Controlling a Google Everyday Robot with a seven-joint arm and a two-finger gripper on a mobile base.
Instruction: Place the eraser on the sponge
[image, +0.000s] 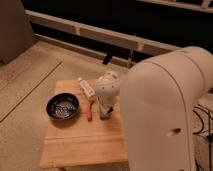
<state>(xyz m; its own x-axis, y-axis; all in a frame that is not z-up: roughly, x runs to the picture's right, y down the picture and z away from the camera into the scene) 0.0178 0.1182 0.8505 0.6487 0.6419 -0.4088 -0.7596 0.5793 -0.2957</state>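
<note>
On the wooden table (80, 140) a small blue-grey sponge (104, 115) lies near the middle right, partly covered by the arm's end. My gripper (106, 108) hangs right above the sponge, under the white wrist (107, 90). The eraser is hidden from this view. A thin orange-red stick (90, 111) lies just left of the sponge.
A black bowl (63, 107) sits at the table's left. A white tube-like object (86, 87) lies at the back, near the wrist. The big white arm shell (165, 110) fills the right side and hides that part of the table. Speckled floor surrounds the table.
</note>
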